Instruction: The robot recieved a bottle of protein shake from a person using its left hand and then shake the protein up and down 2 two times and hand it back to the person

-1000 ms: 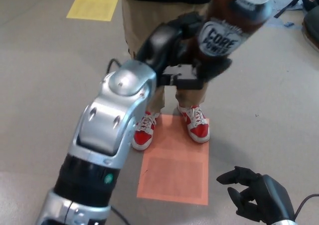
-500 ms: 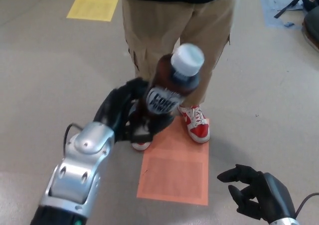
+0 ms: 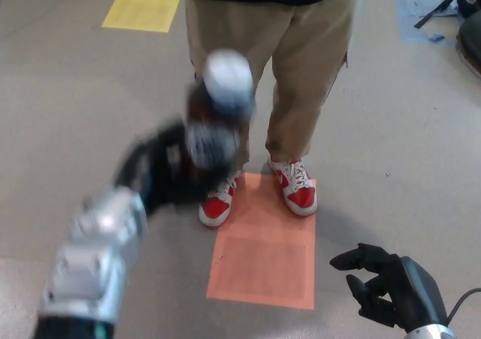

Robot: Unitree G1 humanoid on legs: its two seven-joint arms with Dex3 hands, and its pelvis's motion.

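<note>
A brown protein shake bottle (image 3: 216,113) with a white cap and a whitish label is blurred by motion at centre left, cap pointing up toward the camera. My left hand (image 3: 161,174) is shut on the bottle's lower body, and its silver forearm runs down to the bottom left corner. At the bottom right my right hand (image 3: 391,286) hangs open, fingers apart, holding nothing. A person in tan trousers (image 3: 293,61) and red shoes stands just beyond the bottle.
An orange floor mat (image 3: 263,264) lies under the person's red and white shoes (image 3: 297,189). A yellow floor marking (image 3: 143,4) sits at top left. Blue cloth and dark gear lie at the top right corner.
My left arm has dropped from high in the picture and pulled back to the left with the bottle, which now shows motion blur. The right hand has stayed put.
</note>
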